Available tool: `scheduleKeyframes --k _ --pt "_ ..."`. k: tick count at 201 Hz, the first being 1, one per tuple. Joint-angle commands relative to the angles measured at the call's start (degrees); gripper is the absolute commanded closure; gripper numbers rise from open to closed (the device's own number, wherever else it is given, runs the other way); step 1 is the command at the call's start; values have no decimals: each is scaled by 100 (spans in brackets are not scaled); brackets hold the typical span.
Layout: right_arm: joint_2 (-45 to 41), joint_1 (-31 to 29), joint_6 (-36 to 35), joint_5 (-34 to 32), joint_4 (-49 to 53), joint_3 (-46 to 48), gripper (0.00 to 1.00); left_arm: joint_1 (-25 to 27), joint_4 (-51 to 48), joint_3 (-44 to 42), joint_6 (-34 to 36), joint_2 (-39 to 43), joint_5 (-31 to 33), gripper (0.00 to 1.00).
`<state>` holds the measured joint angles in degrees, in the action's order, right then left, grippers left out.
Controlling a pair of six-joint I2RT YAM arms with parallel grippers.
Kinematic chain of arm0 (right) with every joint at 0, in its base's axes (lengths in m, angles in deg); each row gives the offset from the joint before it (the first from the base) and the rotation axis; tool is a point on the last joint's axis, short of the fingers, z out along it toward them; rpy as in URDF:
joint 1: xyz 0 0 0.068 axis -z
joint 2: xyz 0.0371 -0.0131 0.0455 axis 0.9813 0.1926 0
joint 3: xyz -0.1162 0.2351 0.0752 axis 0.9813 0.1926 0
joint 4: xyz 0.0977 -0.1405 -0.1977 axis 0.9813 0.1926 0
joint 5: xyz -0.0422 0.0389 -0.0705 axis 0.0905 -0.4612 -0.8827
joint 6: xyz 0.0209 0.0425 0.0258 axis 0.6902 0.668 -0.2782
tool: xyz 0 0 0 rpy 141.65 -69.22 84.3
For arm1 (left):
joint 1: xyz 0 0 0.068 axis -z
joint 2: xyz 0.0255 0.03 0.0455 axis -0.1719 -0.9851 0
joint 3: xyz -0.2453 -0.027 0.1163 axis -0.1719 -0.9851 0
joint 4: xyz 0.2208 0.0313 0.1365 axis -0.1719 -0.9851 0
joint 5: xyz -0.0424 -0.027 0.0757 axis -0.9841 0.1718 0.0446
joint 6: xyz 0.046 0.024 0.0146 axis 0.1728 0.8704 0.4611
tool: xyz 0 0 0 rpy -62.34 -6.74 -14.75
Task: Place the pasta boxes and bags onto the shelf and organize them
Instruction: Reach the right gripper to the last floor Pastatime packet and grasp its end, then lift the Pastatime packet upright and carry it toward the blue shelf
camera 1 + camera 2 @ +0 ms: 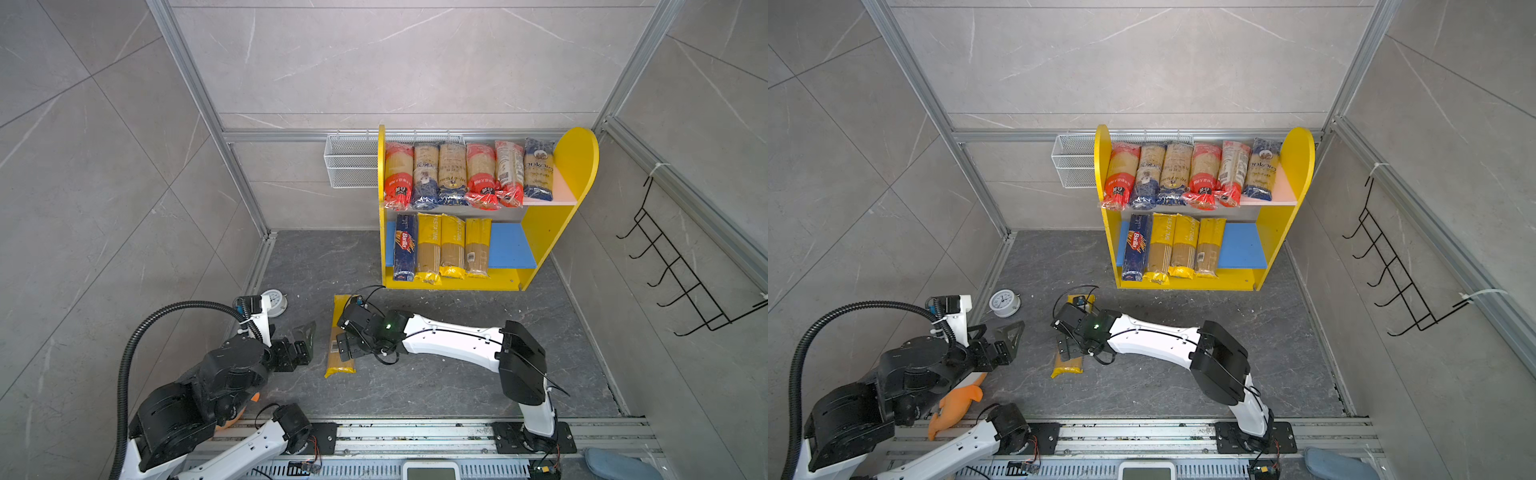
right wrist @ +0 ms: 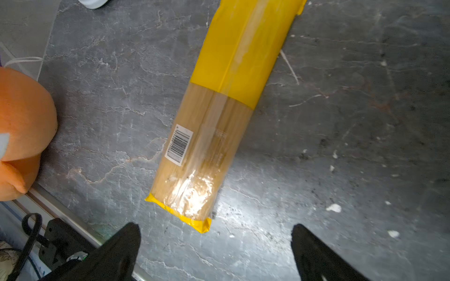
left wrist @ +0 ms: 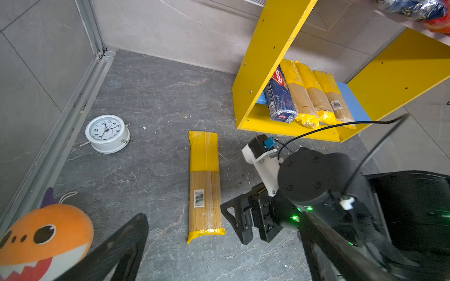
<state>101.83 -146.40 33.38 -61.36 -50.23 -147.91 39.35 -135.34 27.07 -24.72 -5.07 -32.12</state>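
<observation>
The right tool [image 2: 215, 231] hangs wide open and empty above the one yellow pasta bag [image 2: 219, 116] lying flat on the table, likely to grab it for the free spot on the shelf's [image 1: 552, 232] blue board [image 1: 509, 245].

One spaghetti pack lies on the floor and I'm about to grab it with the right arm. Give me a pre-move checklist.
1. Right end effector open and empty: ok.
2. Yellow-ended pack flat on the floor, nothing on it: ok.
3. Pack between the right fingers: not ok; in the right wrist view it lies ahead of them, slanted.
4. Right end effector's height above the pack: cannot tell.
5. Left end effector open, apart from the pack: ok.
6. Room on the shelf: ok; blue lower board is bare right of the yellow packs.
</observation>
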Motion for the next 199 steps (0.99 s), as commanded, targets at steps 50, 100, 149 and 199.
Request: scheduleKeyframes --k 50,100,149,199 --pt "1752 -294 108 -200 1016 -1948 1 14 -478 408 102 -54 274 0" --pt "2472 -300 246 -493 1626 -2741 0 14 -597 408 59 3 331 0" --pt "2996 -274 253 -313 1849 -3093 1 14 -459 399 169 -145 296 0" --pt "2667 -189 157 21 1527 -2397 63 16 -246 321 235 -241 219 0"
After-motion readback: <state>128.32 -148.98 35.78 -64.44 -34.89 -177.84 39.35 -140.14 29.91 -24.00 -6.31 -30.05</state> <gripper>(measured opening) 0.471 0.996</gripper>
